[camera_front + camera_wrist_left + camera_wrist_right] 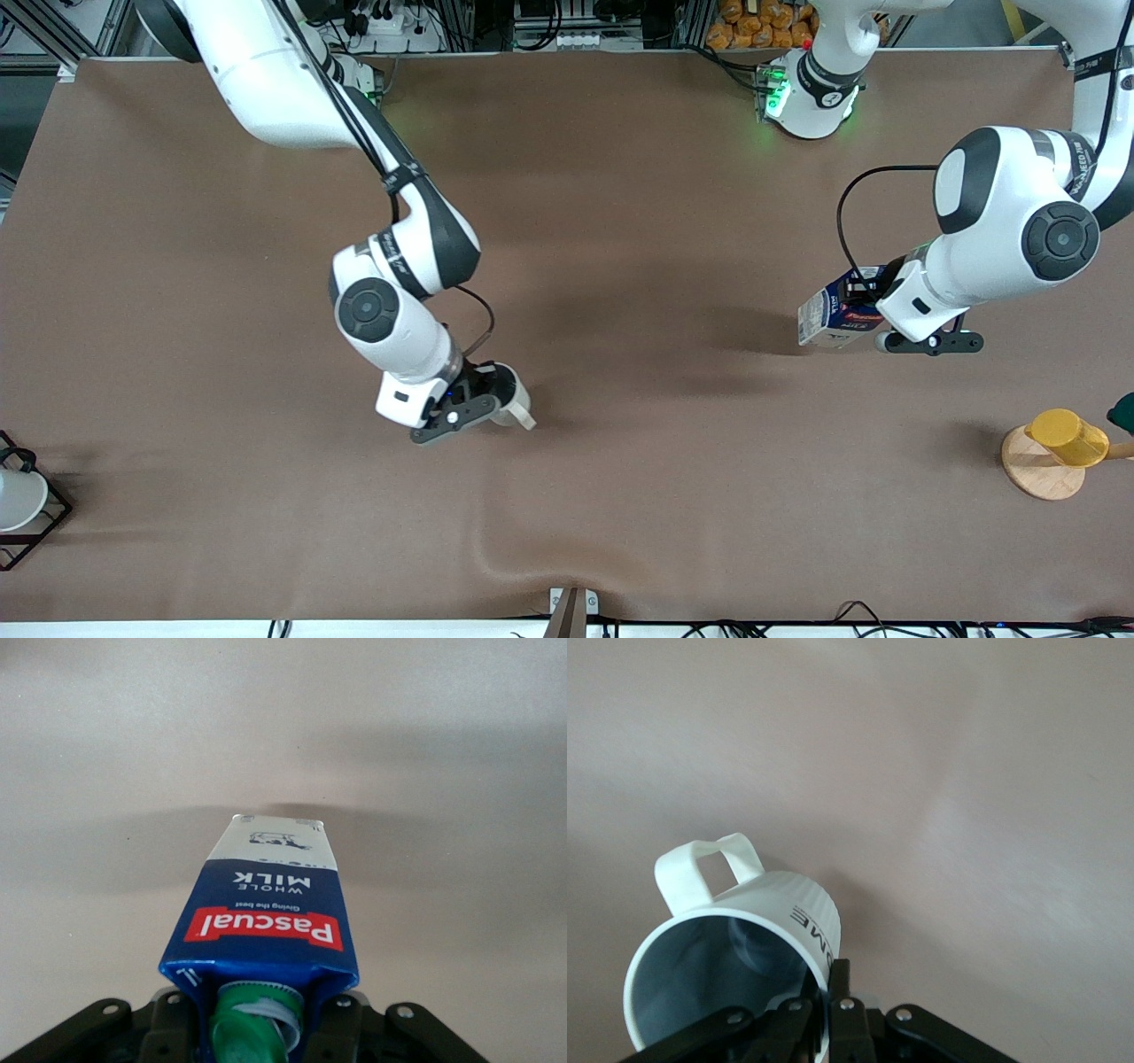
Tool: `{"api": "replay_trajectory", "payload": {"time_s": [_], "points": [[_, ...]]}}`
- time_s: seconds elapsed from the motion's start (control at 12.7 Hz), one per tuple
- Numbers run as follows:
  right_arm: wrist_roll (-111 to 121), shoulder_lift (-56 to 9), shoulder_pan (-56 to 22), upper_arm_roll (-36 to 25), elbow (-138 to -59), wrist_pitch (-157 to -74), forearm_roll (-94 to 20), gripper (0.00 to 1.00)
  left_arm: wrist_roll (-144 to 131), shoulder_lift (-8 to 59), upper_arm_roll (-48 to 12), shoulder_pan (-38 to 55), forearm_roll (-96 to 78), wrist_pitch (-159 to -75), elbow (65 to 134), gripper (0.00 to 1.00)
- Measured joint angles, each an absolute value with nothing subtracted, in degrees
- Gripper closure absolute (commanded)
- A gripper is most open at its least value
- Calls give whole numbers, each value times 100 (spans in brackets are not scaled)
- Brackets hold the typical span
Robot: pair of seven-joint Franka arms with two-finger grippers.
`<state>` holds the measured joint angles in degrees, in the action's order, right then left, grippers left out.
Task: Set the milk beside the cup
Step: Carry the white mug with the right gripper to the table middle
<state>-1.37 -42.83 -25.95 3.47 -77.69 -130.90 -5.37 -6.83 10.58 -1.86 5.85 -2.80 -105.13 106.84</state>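
My left gripper (873, 312) is shut on the milk (833, 315), a dark blue carton with a red label band and white lower sides. It holds the carton tilted over the table toward the left arm's end. In the left wrist view the milk (266, 904) shows its green cap between the fingers (344, 1019) of my left gripper (261, 1014). My right gripper (498, 399) is shut on the rim of the cream cup (516, 406) over the middle of the table. In the right wrist view the cup (744, 930) is tilted, its grey inside and handle showing, and my right gripper (829, 992) pinches its wall.
A yellow cup (1067, 436) sits on a wooden disc (1032, 474) at the left arm's end. A white cup (18, 498) sits in a black wire rack (53, 523) at the right arm's end. The brown cloth has a wrinkle (496, 549) near the front camera.
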Motion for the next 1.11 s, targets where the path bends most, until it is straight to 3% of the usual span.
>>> {"api": "replay_trajectory", "payload": {"time_s": [0.32,0.71,0.79,0.87,0.95,1.11], "points": [[-596,-4614,-3164,477,-7580,-13185,-533,99,-751,1058,-185,585,-280,-10513,10655,56],[-1071,-4683,-3450,430,-7725,-13040,-412,90,-791,1058,-186,586,-280,-10513,10648,56],[-1158,-4681,-3449,412,-7727,-12954,-410,74,-791,1058,-186,586,-280,-10513,10647,56],[-1252,-4676,-3449,402,-7722,-12831,-410,22,-792,1058,-186,586,-280,-10513,10643,56],[-1325,-4669,-3450,399,-7709,-12694,-408,0,-794,1058,-186,586,-280,-10513,10632,56],[-1419,-4665,-3450,384,-7713,-12525,-373,0,-798,1058,-186,586,-280,-10513,10612,56]]}}
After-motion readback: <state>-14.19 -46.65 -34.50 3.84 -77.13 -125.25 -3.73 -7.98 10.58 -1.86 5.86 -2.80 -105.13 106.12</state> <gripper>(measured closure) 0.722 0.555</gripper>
